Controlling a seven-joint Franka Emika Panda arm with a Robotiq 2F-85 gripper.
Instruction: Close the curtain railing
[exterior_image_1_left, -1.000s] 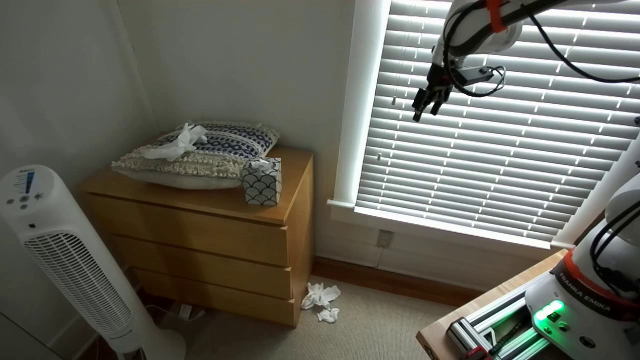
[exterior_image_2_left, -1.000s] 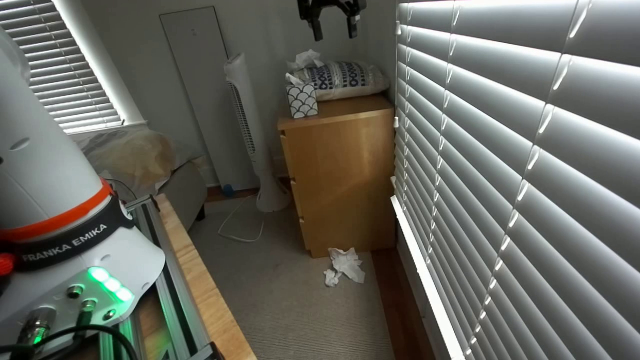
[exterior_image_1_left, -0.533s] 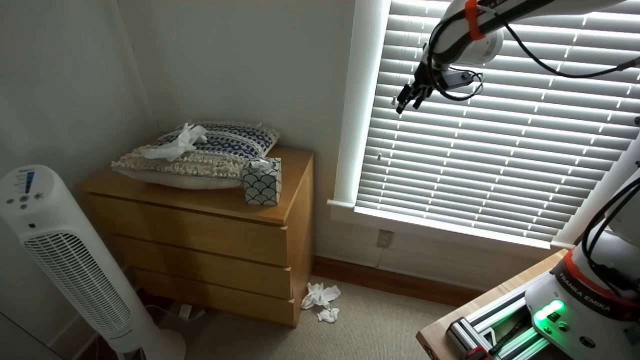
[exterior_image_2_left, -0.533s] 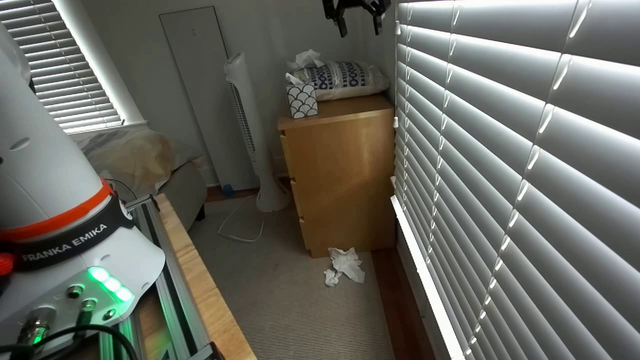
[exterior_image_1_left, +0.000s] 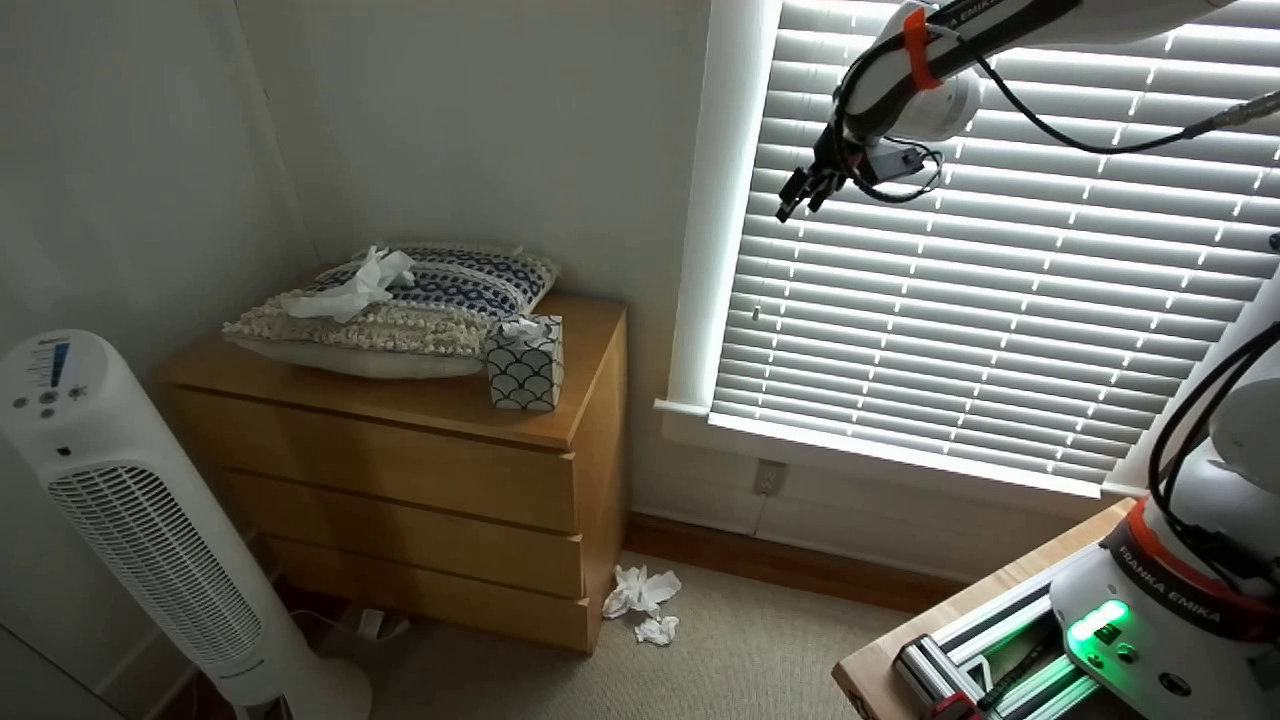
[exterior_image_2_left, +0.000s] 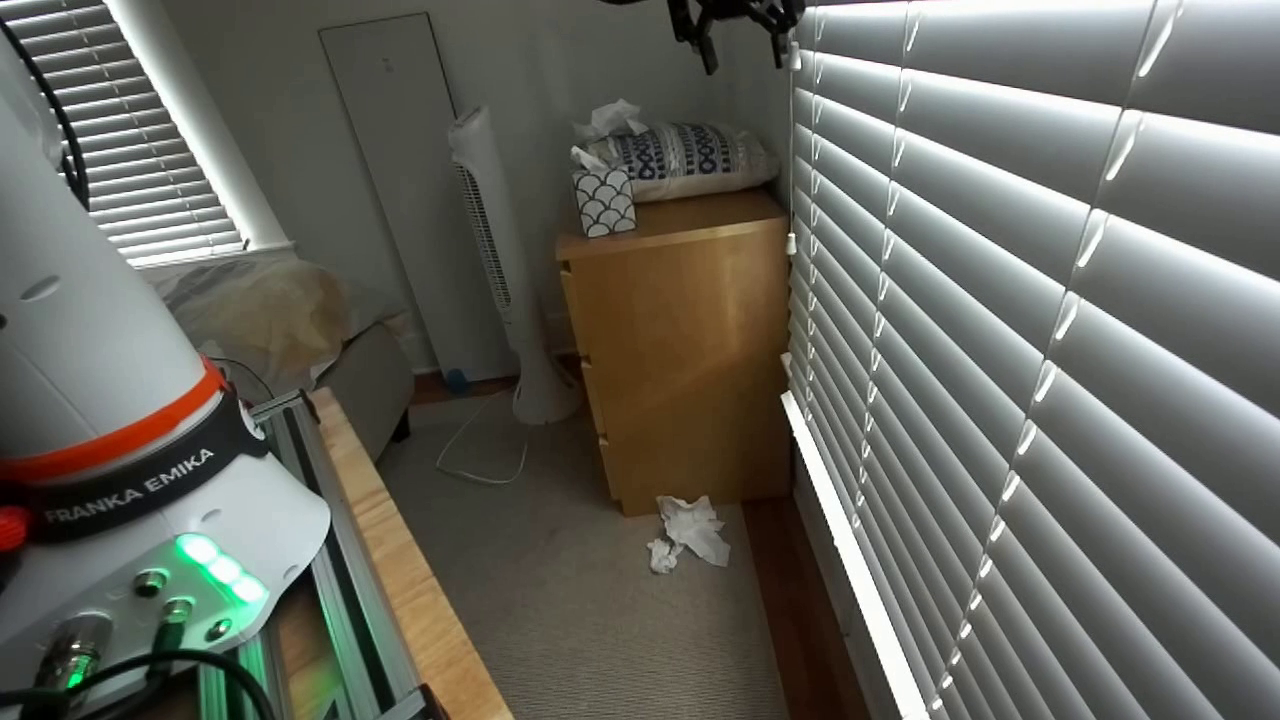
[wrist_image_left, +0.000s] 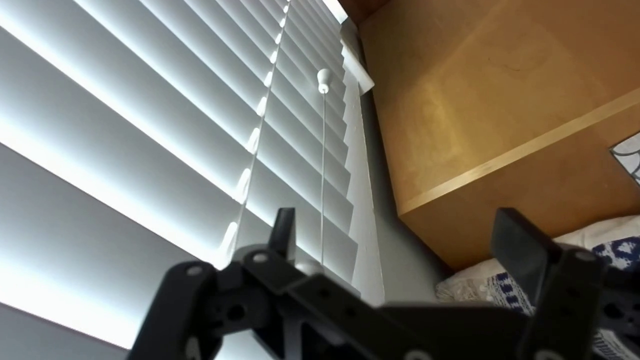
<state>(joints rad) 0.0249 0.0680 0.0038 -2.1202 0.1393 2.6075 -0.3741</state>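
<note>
- Blinds (exterior_image_1_left: 960, 300): white, many narrow horizontal slats, bright light in the gaps, hanging down to the sill (exterior_image_1_left: 900, 455); right of the dresser (exterior_image_1_left: 600, 440) in both exterior views.
- End effector (wrist_image_left: 395, 220): fingers (wrist_image_left: 519, 247) spread wide, holding nothing, near the blinds; whether it touches them I cannot tell.
- Tissue box (exterior_image_2_left: 605, 205): on the dresser beside the pillow (exterior_image_2_left: 700, 150), a tissue (exterior_image_2_left: 590, 158) lying on the pillow.
- Drawers (exterior_image_1_left: 390, 455): pushed in, contents hidden.
- Wrist view: a cord (wrist_image_left: 323, 150) with a white pull (wrist_image_left: 324, 79), small before the slats; the pull is tiny in both exterior views.
- In an exterior view only: an outlet (exterior_image_1_left: 769, 477) below the sill.
- In an exterior view only: a further blind (exterior_image_2_left: 140, 150) behind the arm (exterior_image_2_left: 90, 320).
</note>
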